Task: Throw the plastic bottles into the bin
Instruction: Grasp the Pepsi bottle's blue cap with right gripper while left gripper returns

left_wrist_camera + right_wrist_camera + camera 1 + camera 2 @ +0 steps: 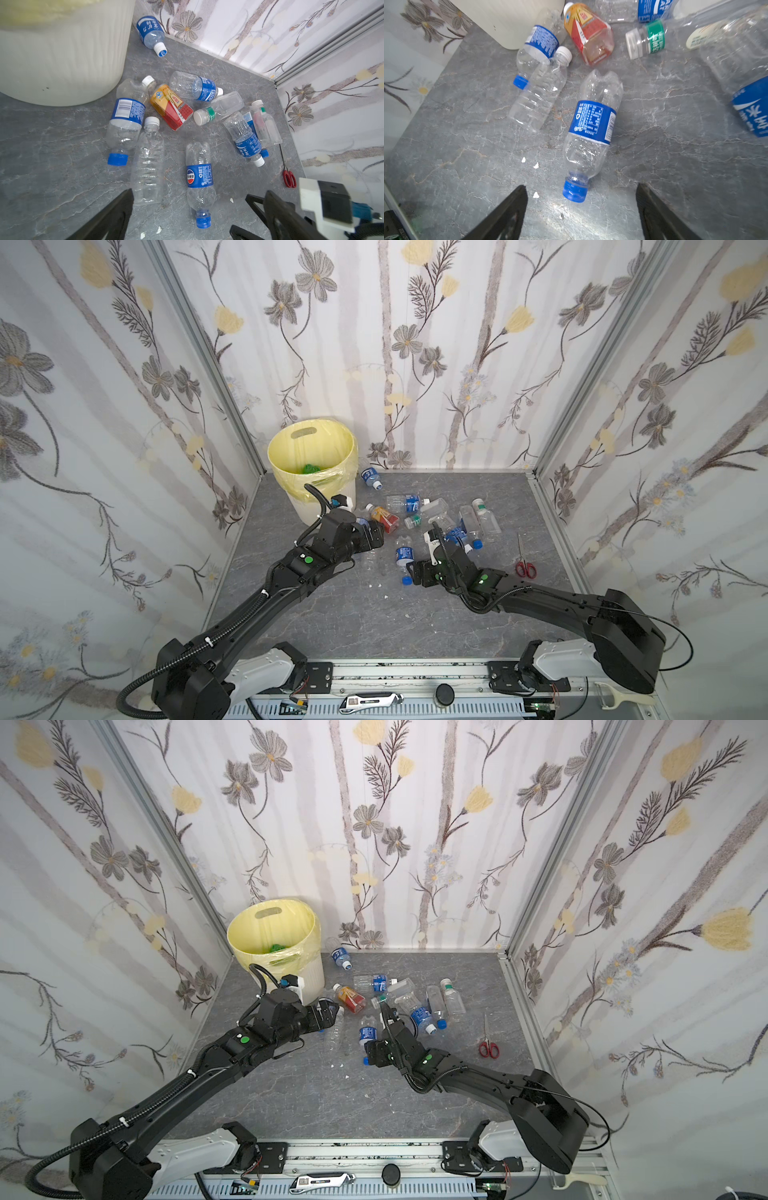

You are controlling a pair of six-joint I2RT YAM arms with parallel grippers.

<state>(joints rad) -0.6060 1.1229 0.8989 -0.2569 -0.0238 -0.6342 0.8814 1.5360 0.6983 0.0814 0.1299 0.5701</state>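
Observation:
The bin (277, 456) stands in the back left corner, with a green bottle (309, 468) lying in its yellow liner. Several plastic bottles lie scattered on the grey table to its right, among them an orange-red labelled one (384, 518). My right gripper (581, 186) is open low over the table. Its fingertips stand either side of the blue cap of a blue-labelled bottle (591, 124) and do not touch it. My left gripper (198, 191) is open and empty, hovering near the bin over a clear unlabelled bottle (147, 162).
Red-handled scissors (524, 564) lie at the right of the table. Small white scraps (536, 165) dot the surface near the right gripper. Papered walls close in three sides. A utility knife (370, 699) and a peeler (619, 699) rest on the front rail.

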